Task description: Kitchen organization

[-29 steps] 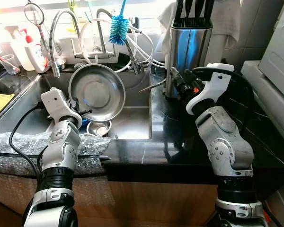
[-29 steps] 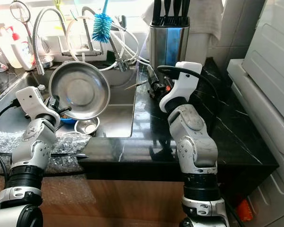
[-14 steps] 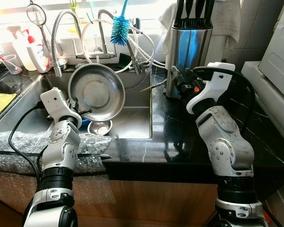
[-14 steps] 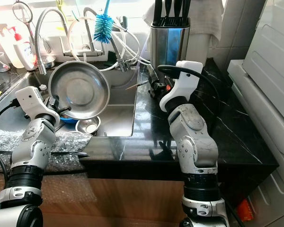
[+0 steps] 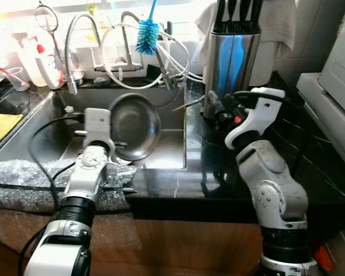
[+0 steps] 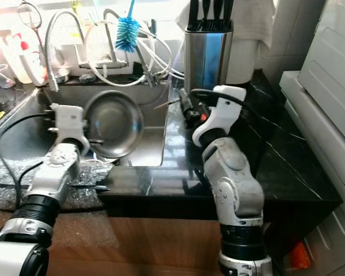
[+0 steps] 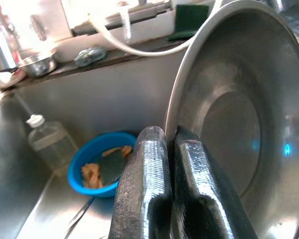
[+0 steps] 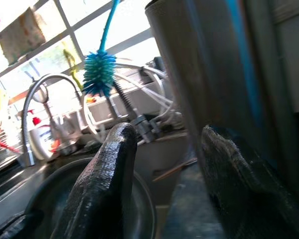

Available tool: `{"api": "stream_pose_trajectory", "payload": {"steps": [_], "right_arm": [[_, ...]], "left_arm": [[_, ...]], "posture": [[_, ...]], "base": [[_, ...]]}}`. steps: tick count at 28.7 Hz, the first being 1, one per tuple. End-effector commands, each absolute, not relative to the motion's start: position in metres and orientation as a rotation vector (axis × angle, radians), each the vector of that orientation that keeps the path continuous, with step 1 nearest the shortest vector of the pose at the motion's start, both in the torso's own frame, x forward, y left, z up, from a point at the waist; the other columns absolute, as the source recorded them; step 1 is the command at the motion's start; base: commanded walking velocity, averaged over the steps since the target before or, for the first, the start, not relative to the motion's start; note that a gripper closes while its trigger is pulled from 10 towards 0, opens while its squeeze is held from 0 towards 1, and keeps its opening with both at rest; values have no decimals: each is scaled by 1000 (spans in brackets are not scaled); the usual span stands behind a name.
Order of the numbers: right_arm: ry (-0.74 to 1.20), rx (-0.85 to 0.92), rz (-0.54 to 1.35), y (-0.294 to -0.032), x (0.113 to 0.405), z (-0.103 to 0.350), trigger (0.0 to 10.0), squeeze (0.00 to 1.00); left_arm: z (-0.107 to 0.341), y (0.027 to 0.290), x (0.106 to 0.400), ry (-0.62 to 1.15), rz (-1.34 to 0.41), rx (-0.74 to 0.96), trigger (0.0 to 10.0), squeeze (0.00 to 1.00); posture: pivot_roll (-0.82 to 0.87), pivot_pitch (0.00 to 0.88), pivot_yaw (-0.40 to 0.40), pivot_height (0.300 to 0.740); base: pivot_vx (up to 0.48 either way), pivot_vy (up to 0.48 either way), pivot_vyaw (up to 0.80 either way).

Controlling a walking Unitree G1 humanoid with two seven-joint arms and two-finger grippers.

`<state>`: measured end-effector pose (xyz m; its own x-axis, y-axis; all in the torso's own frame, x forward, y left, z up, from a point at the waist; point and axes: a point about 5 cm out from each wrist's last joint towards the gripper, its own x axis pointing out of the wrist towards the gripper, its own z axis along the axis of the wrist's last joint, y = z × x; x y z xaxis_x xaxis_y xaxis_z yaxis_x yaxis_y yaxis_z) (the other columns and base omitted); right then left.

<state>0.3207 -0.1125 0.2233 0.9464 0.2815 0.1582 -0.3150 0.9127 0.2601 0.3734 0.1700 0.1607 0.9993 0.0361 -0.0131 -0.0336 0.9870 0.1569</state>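
One steel bowl [image 5: 135, 123] hangs tilted on edge above the sink [image 5: 167, 150], its rim nipped between the two closed fingers of the left pincer [image 7: 164, 164]. Below it in the basin sit one blue bowl [image 7: 102, 160] holding scraps and a scouring pad, one small clear bottle [image 7: 47, 144], and one smaller steel cup [image 6: 95, 164] just under the raised bowl's lower edge. Behind the basin rise two curved faucet necks [image 5: 75, 34], with one blue bottle brush [image 5: 148, 35] standing above the coiled hoses. On the black desk [image 5: 218, 178] to the right stands one steel knife block [image 5: 233, 54] with several dark handles in it. The right pincer [image 8: 164, 164] hovers over the desk near the block's foot, its two fingers spread apart and holding nothing. One strip of bubble wrap [image 5: 23, 178] lies along the desk's front edge at far left.

The grip is the weak point: the fingers hold only a thin, smooth, possibly wet rim, and the bowl's weight hangs off to one side. It could pivot or slide free and fall onto the dishes beneath. A wide swing toward the right could also knock the bowl against the faucet hoses or the knife block. Any hand-over to the right pincer would call for a firm second hold before the left lets go.
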Motion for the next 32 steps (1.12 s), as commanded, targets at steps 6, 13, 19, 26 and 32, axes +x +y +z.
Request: {"api": "stream_pose_trajectory", "payload": {"steps": [6,13,19,26,32], "right_arm": [[-136,283,309,-111,318,230,10000,0],[-127,273,300,-112,316,229,10000,0],[-123,271,280,-115,314,227,10000,0],[-115,270,271,-117,313,226,10000,0],[-104,269,272,-116,313,224,10000,0]], "left_arm": [[172,175,382,-12,65,207,10000,0],[174,182,394,87,107,225,10000,0],[164,181,397,188,98,239,10000,0],[150,178,396,273,80,213,10000,0],[142,180,394,317,84,208,10000,769]], "posture": [[-95,0,111,740],[-109,0,124,740],[-126,0,135,740],[-129,0,137,740],[-121,0,136,740]], "base": [[0,0,0],[0,0,0],[0,0,0],[0,0,0],[0,0,0]]}}
